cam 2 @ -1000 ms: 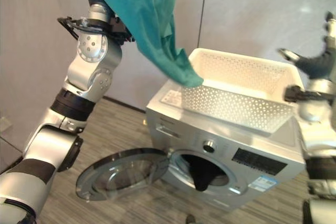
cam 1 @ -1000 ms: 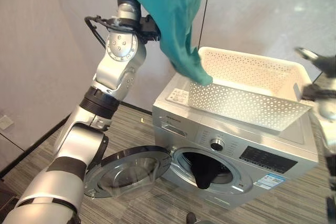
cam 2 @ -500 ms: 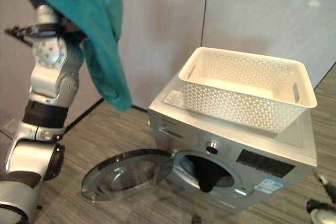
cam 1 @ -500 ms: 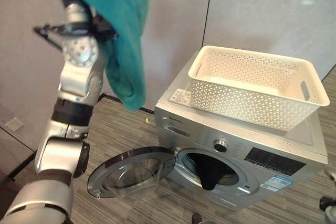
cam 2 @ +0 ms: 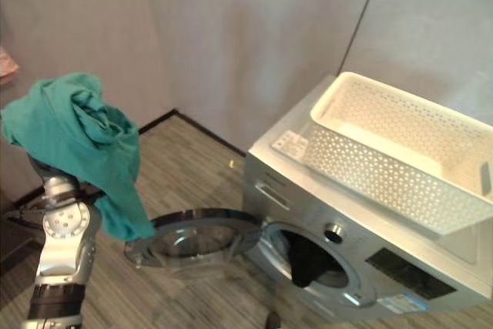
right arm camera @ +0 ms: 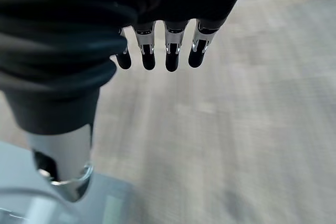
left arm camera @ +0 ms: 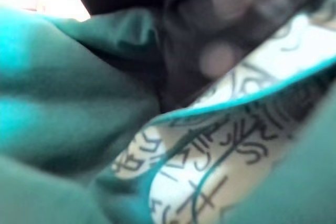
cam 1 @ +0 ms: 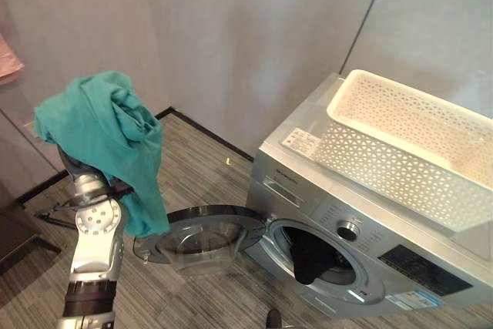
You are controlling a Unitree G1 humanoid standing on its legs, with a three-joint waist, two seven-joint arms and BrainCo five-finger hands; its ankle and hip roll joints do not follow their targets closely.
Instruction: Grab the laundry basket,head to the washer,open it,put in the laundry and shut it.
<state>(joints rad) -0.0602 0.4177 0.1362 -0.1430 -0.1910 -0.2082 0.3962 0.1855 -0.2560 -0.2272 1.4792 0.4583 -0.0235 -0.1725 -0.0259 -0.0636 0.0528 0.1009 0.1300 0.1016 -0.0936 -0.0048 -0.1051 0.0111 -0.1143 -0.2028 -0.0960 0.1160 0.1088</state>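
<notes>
A teal garment (cam 1: 100,129) hangs bunched over my left hand (left arm camera: 210,24), held up at the left, well clear of the washer (cam 1: 296,190). In the left wrist view the dark fingers press into teal cloth (left arm camera: 63,129) with a white printed patch. The washer's round door (cam 1: 204,233) lies swung open, and a dark garment (cam 1: 310,256) hangs at the drum's mouth. The white perforated laundry basket (cam 1: 370,167) stands on top of the washer. My right hand (right arm camera: 157,51) hangs over the floor with straight fingers and holds nothing.
A grey wall runs close behind the washer, with a black skirting along the striped wooden floor (cam 1: 208,167). Something pink (cam 1: 8,59) shows at the far left edge. Open floor lies between my left arm and the washer door.
The camera has swung left. My left arm has come down and to the left with the teal garment, away from the basket. My right hand has dropped out of the eye views.
</notes>
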